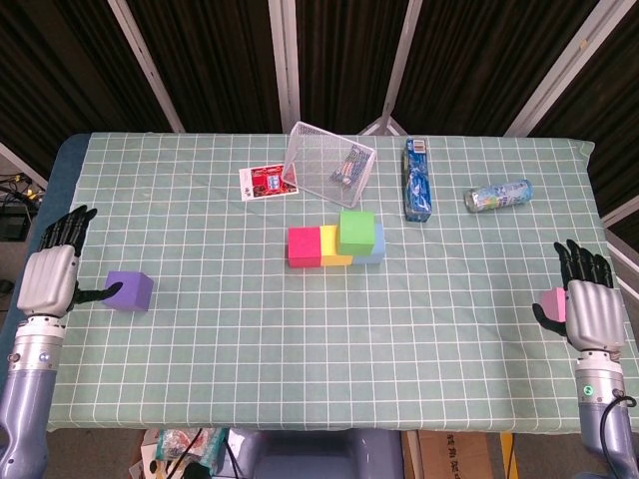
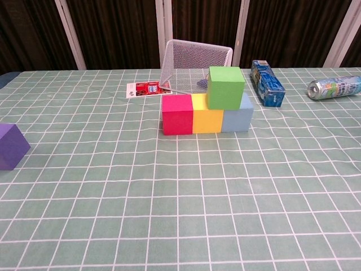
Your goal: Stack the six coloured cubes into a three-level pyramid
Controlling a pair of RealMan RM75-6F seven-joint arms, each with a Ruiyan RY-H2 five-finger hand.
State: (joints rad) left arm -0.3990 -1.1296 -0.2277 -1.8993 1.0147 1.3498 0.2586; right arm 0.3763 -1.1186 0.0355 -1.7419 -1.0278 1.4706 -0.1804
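Green checked cloth covers the bench [image 1: 200, 339], where red cube [image 1: 304, 246], yellow cube [image 1: 330, 245] and blue cube [image 2: 237, 117] form a row, green cube [image 1: 356, 232] on top. Behind, a tipped wire basket [image 1: 328, 162] holds a small packet [image 1: 349, 166]. Left hand [image 1: 48, 276], fingers spread, thumb above the purple cube [image 1: 129, 290]; right hand [image 1: 591, 305], spread, covers most of the pink cube [image 1: 552, 303]

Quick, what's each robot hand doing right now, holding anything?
Left robot hand: open, thumb above the purple cube, not holding it.
Right robot hand: open, over the pink cube, holding nothing.
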